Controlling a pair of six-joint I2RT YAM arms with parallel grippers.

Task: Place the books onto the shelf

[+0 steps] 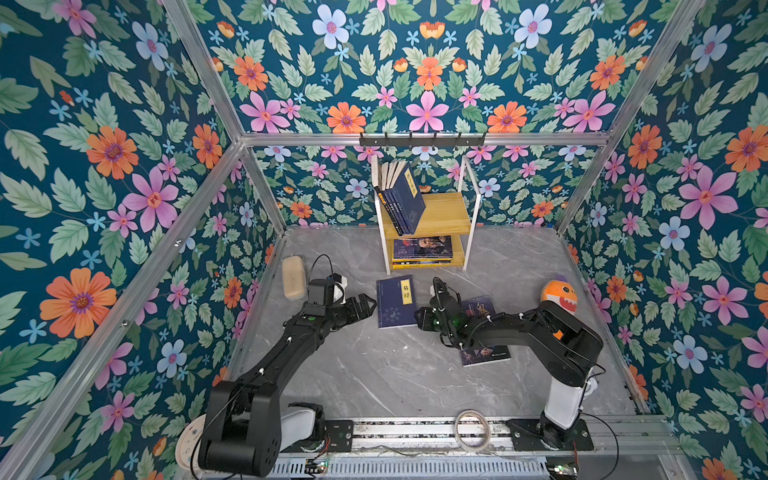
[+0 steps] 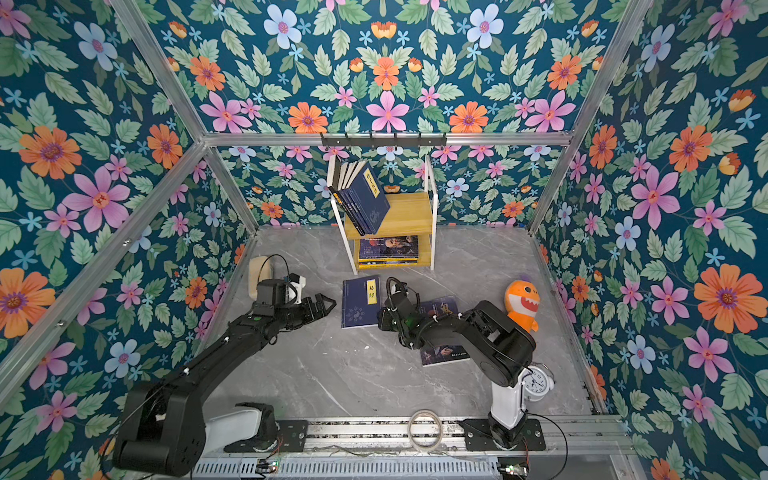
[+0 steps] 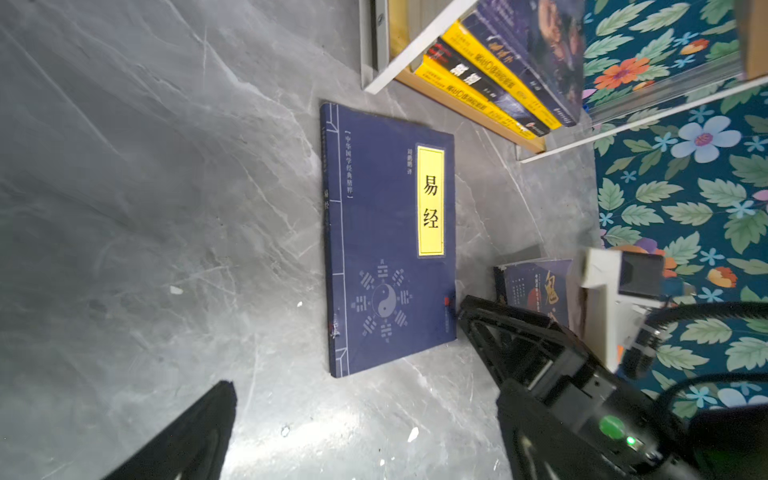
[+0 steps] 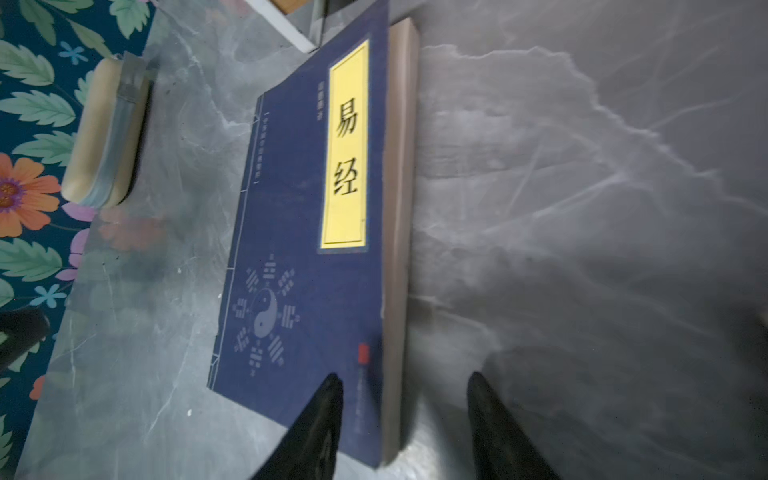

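As the right gripper (image 4: 403, 376) (half-open, empty; left gripper (image 1: 368, 307) wide open, empty) straddles the navy book (image 4: 291, 199) at its right edge, wedge one finger beneath before closing.

Both top views look steeply down from high above the near edge toward the far wall (image 1: 428, 83), sharing the whole table (image 1: 374, 386) and the shelf (image 1: 444, 208). The 2 wrist cameras sit low and close over the table, the left one facing right and the right one facing left; both show the navy book (image 3: 386, 249).
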